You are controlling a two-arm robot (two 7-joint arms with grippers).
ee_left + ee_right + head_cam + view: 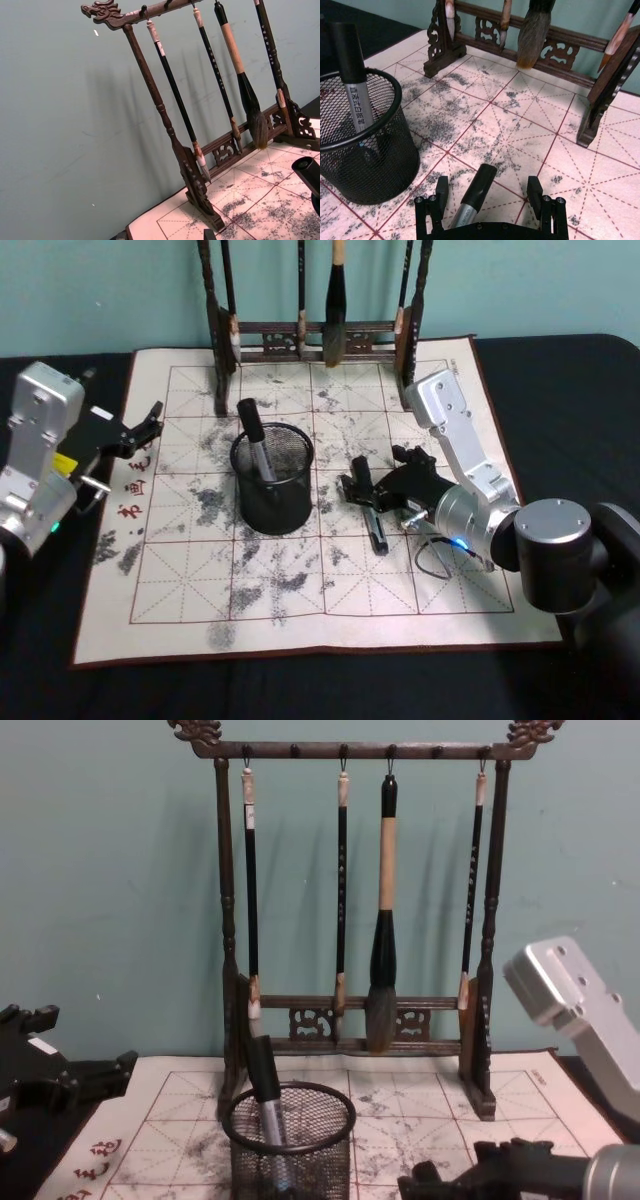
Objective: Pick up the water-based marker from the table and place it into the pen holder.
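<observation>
Black wire mesh forms the pen holder, which stands on the white felt mat covering the dark table. One marker leans inside it, black cap up. Chinese characters run down its grey barrel, but I cannot make them out. A second marker, with a black cap and silver-grey barrel, lies flat on the mat just right of the holder. The right gripper sits low over it, its fingers spread wide on either side and not touching it. Red brush characters mark the mat's left margin, where the left gripper is parked.
</observation>
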